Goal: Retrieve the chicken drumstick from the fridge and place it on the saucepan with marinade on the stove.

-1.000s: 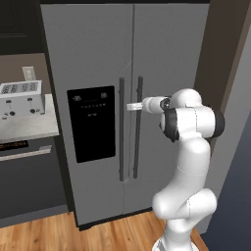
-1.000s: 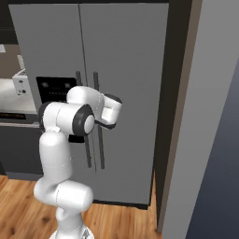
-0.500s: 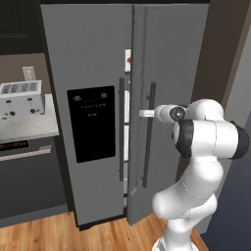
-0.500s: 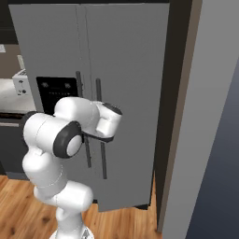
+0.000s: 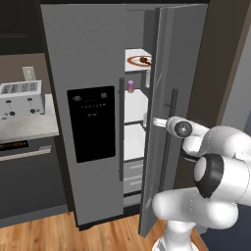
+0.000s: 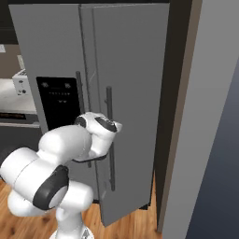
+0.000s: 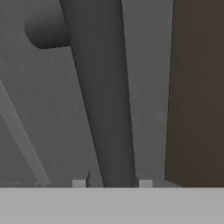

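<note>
The grey steel fridge (image 5: 88,59) has its right door (image 5: 164,73) swung partly open. My gripper (image 5: 164,122) is shut on that door's dark vertical bar handle (image 5: 172,105). In the hand view the handle (image 7: 103,87) runs up between my fingertips (image 7: 79,183). From the right, the gripper (image 6: 111,127) sits against the handle (image 6: 109,107). Through the gap, the chicken drumstick (image 5: 143,60) lies on a white red-rimmed plate (image 5: 135,62) on the top shelf. The saucepan, marinade and stove are out of view.
A small pink-purple can (image 5: 130,86) stands on the shelf below the plate. A toaster (image 5: 19,98) sits on the counter left of the fridge. A dark panel and grey wall (image 6: 205,116) close in on the right, near the open door.
The right fridge door has swung open as my arm pulled back with its handle. The shelves, plate, drumstick and can have come into sight.
</note>
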Robot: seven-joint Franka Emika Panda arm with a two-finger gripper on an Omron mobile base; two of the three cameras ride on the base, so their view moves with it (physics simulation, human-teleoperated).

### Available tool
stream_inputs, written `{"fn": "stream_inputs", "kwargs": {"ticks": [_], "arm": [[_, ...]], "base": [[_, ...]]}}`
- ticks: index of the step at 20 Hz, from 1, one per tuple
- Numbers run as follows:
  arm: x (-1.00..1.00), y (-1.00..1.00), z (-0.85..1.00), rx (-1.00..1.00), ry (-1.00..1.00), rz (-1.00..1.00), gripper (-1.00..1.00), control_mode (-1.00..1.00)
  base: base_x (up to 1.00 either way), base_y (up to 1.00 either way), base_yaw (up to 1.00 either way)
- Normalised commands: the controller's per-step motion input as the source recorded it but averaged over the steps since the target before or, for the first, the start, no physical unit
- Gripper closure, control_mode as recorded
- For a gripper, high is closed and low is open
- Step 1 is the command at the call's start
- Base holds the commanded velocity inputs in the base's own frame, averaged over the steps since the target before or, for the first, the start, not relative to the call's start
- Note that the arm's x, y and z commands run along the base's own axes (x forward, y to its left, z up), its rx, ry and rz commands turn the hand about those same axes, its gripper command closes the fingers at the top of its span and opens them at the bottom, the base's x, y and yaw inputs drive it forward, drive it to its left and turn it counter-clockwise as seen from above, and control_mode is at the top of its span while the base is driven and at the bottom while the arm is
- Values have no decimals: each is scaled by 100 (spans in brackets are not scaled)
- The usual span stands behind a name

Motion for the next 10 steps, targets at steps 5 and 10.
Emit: {"fn": "stream_inputs", "kwargs": {"ticks": [5, 10], "arm": [[-13, -1, 33, 1, -1, -3, -100, -100], [-25, 0, 100, 0, 15, -13, -100, -100]], "base": [[0, 0, 0], [0, 0, 0]]}}
